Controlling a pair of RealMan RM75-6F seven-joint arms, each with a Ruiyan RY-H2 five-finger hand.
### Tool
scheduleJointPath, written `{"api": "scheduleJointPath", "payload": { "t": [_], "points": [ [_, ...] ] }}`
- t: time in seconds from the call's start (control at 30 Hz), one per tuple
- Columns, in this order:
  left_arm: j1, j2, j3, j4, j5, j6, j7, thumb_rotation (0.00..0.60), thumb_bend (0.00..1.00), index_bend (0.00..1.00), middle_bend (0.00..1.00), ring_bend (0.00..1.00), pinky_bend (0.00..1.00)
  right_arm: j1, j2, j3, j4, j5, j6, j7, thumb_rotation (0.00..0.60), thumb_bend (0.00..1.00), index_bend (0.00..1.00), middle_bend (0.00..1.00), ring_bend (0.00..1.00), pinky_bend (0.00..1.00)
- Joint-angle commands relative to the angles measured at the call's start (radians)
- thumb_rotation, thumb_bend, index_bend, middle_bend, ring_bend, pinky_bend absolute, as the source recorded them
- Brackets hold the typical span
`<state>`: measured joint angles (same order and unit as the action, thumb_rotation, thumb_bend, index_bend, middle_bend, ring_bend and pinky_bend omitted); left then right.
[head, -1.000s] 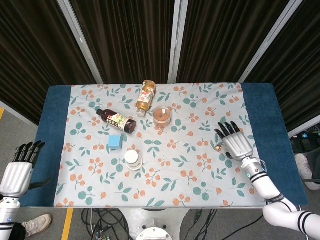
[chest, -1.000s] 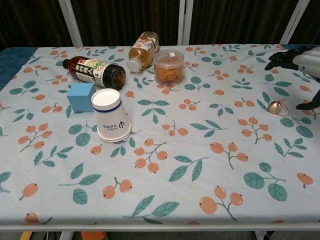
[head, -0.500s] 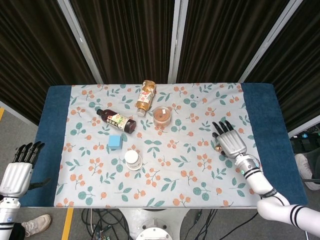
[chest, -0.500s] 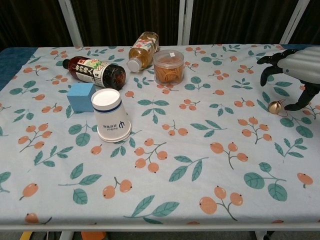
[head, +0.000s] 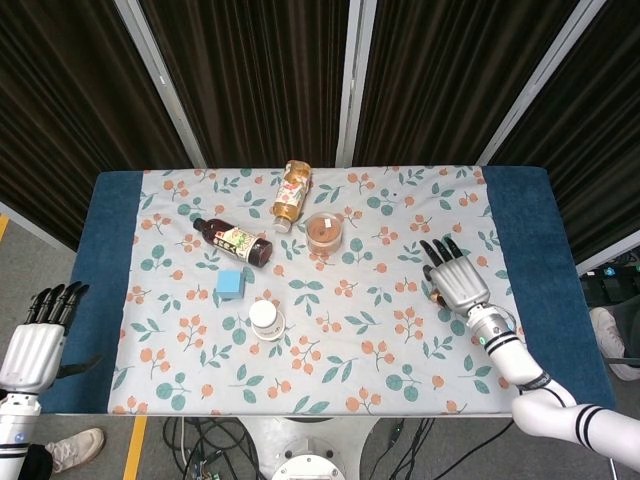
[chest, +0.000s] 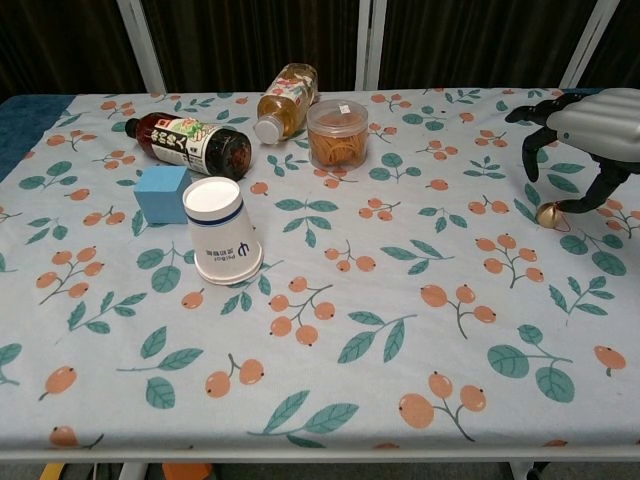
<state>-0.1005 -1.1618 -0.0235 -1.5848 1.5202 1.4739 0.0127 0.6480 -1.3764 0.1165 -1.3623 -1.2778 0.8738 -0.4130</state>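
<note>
Your right robot hand (chest: 578, 125) hovers open over the bell (chest: 548, 213), right of frame; close thumb and finger onto it.

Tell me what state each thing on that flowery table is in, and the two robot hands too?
Dark bottle: lying on its side, capped.
Tea bottle: lying on its side, capped.
Clear jar: upright, lid on.
Paper cup: upside down, mouth hidden.
Blue block: resting flat.
Gold bell: on the cloth.
Right hand: over the bell, fingers spread.
Left hand: off the table, open.
</note>
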Motion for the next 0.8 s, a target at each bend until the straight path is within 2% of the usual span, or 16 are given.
{"api": "scheduleJointPath", "payload": {
  "t": [0.03, 0.8],
  "points": [
    [0.000, 0.001, 0.000, -0.001, 0.000, 0.001, 0.000, 0.600, 0.00, 0.04, 0.05, 0.00, 0.05, 0.004, -0.003, -0.004, 0.002, 0.006, -0.004, -0.005, 0.600, 0.15, 0.45, 0.05, 0.00, 0.00],
    [-0.001, 0.002, 0.002, 0.000, -0.003, -0.006, -0.002, 0.600, 0.00, 0.04, 0.05, 0.00, 0.05, 0.020, -0.015, -0.024, 0.017, 0.050, -0.013, -0.024, 0.600, 0.19, 0.50, 0.09, 0.00, 0.00]
  ]
}}
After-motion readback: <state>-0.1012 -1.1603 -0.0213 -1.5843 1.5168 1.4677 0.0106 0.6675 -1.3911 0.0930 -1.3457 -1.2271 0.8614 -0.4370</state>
